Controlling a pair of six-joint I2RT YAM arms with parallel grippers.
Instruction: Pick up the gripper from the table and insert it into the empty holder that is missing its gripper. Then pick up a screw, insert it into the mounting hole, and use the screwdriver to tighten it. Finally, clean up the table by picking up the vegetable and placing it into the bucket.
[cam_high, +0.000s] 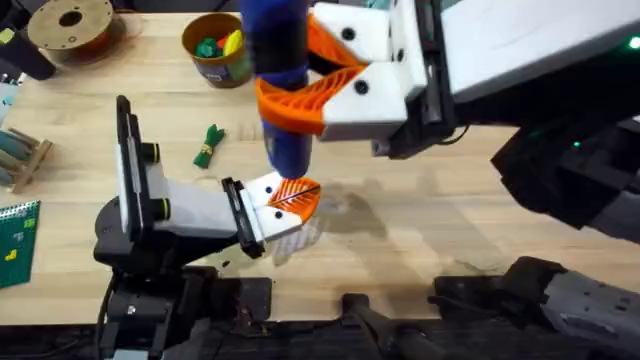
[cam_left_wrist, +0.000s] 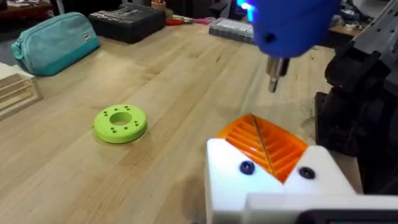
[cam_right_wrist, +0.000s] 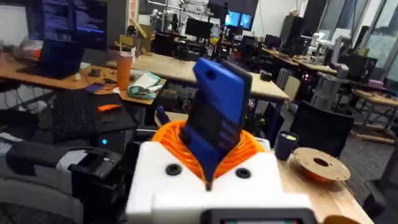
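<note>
Above the holder (cam_high: 262, 200) we hold the screwdriver (cam_high: 277, 70) upright in our right tool (cam_high: 315, 95), its orange pads pinching the blue body; the arm rises close under the overhead camera and hides much of the worktop (cam_high: 420, 220) behind it. From the left wrist we see the screwdriver's dark tip just over the gripper (cam_left_wrist: 264, 144), apart from it; the gripper's orange ribs sit in the white holder, and two dark screw heads show on the block's face. Our left tool (cam_high: 285, 205) is pressed together, its orange fingers meeting at a single seam. Left of the holder lies the vegetable (cam_high: 208, 146) on bare wood; farther beyond it stands the bucket (cam_high: 218, 48), with green and yellow pieces inside; a brown spool (cam_high: 72, 27) sits at the far left corner. Right of the holder the pale wood runs open; a lime-green disc (cam_left_wrist: 120, 123) lies nearby.
</note>
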